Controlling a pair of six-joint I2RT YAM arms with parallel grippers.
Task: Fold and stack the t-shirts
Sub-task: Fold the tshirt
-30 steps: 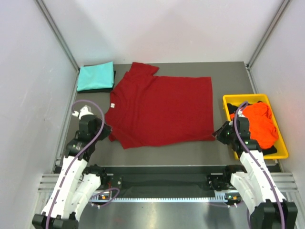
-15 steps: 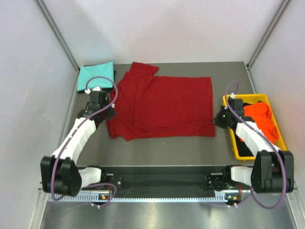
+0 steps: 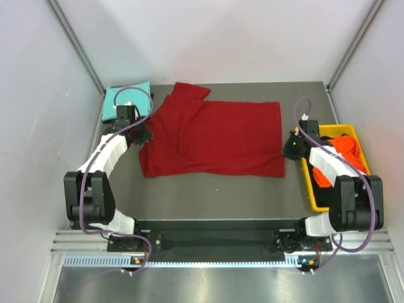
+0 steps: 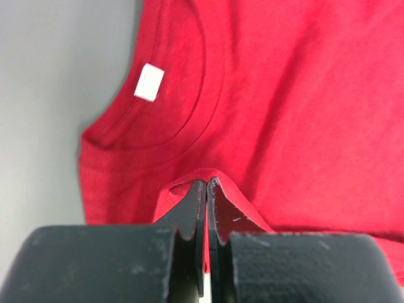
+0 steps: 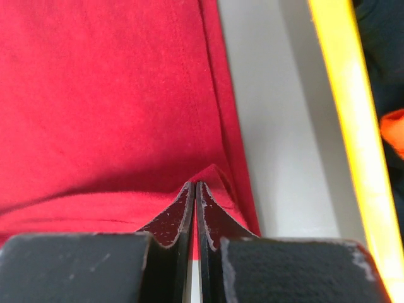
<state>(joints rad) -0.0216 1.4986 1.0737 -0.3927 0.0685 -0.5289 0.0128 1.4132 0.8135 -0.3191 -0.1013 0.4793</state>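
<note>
Dark red t-shirt lies spread, left gripper and right gripper pinching its side edges; teal t-shirt sits near the left, yellow bin beside the right.

White panel walls are enclosing the work cell on three sides. Aluminium frame posts are running along the rear corners. A dark grey table top is lying flat between the walls. A toothed metal rail is spanning the near edge. Even, diffuse light is illuminating all surfaces.
</note>
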